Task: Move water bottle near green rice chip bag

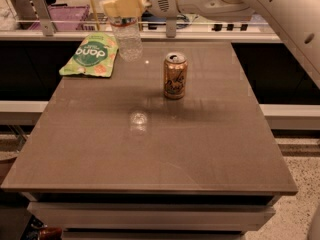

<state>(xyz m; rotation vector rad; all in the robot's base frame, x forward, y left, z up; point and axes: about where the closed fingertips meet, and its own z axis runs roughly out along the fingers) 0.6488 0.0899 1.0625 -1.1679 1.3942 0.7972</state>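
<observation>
The water bottle [128, 38] is clear and ribbed, and is held upright in the air over the far left of the table. Its cap is hidden by my gripper [125, 6], whose yellowish fingers [116, 6] are shut around the bottle's top from the side. The green rice chip bag [90, 54] lies flat just left of the bottle, with its right edge close to the bottle's base. The bottle's base does not touch the table.
An orange-gold drinks can [175, 75] stands right of the bottle, nearer the middle of the brown table [150, 154]. My white arm [260, 4] reaches in from the upper right. A rail and shelf [45, 14] run behind the table's far edge.
</observation>
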